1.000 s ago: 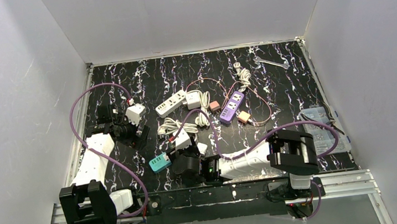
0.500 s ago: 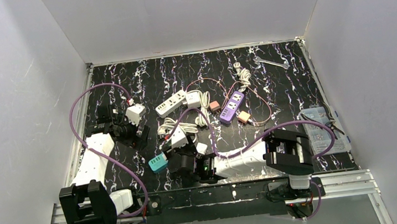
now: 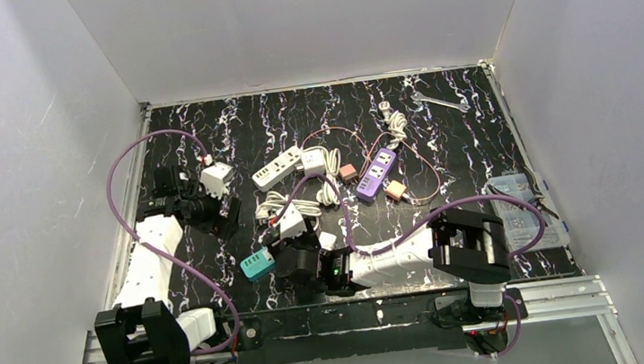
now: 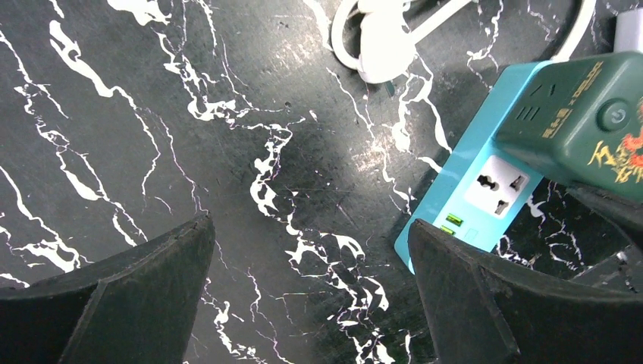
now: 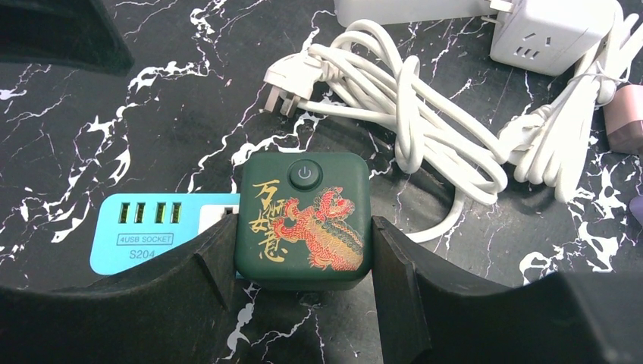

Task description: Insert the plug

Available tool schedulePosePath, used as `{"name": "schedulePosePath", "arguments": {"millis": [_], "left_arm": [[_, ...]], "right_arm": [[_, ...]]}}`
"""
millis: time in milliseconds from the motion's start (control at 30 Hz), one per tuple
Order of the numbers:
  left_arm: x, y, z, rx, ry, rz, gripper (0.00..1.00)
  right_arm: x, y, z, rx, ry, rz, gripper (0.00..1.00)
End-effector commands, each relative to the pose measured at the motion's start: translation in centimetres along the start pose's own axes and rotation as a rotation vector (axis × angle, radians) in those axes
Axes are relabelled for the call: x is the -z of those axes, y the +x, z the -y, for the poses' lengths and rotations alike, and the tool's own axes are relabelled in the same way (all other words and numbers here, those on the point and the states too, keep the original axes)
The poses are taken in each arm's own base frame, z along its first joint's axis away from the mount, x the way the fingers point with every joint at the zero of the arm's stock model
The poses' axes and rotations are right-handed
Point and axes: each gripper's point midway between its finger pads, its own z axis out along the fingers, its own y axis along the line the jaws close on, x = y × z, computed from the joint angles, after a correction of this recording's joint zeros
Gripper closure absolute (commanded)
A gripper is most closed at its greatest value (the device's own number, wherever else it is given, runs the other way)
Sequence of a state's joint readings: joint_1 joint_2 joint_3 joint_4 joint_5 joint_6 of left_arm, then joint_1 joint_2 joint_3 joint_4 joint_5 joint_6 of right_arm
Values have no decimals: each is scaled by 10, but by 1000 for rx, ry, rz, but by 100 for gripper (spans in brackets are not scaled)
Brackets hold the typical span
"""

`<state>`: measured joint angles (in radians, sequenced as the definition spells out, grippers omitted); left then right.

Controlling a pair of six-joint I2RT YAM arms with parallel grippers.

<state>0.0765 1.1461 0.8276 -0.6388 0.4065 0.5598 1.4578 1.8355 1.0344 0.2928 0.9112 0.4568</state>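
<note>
One cube (image 5: 303, 220) nearer teal strip (image 5: 163, 231)

I see the cube adapter (image 5: 303, 216) between the fingers of my right gripper (image 5: 303, 231), over the right end of the 4-USB socket strip (image 5: 148, 227), which runs out to its left. Behind them lies a coiled cord with its plug (image 5: 394, 114), and behind that a long power strip (image 3: 277, 168). A wrench (image 3: 439, 102) lies at the far right, and a parts box (image 3: 528, 214) sits at the right edge of the table (image 3: 477, 143).
</note>
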Motion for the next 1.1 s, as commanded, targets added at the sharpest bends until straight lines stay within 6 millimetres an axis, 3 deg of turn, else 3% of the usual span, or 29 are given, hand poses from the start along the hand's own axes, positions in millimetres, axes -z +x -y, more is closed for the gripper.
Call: {"name": "schedulePosePath", "arguments": {"millis": [0,67,167,367,567,767,967,1067], "left_arm": [[18,-21,1,34,-12,51,2],[20,-24,-1,61,-18,46,2],[24,-30,-4,88,-30,41,2],[35,-44,-6,132,-38,52,2],[40,-45,-7,166,-45,24,2],[52,-36,-5,171,-73,-13,2],[76,-29,4,179,-87,-61,2],[88,-29,8,156,-98,-47,2]], "right_arm": [[17,106,26,240,-35,-343,58],[17,94,22,228,-41,-324,51],[19,73,19,228,-43,-297,48],[28,2,7,181,-65,-184,23],[41,-73,12,112,-103,-82,2],[48,-125,49,24,-105,-27,3],[40,-132,98,-13,-70,-115,16],[25,-131,116,-33,-53,-148,24]]}}
